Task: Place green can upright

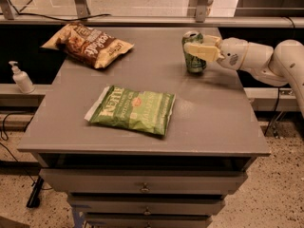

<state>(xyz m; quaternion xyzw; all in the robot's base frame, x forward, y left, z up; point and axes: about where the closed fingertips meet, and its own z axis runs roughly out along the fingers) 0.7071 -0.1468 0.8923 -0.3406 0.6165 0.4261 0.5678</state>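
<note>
The gripper [198, 45] is out at the table's [213, 127] far right corner, and it has the can [194, 63] pinched. One pale finger [202, 51] lies across the can's front, just below the silver top, and the other is tucked in behind. The can stands close to upright, top facing up and base right down at the grey surface. I cannot tell whether it is touching the table or just clear of it.

The white arm [266, 63] comes in from the right, roughly level with the tabletop. The wrist sits just beside the can.

In the middle of the table the green bag [133, 110] lies flat, well apart from the can. At the far left corner the brown bag [88, 44] also lies flat, angled across the corner.

Off the table to the left, a small pump bottle [21, 78] stands on a lower ledge. Under the tabletop, drawers [142, 186] show at the front.
</note>
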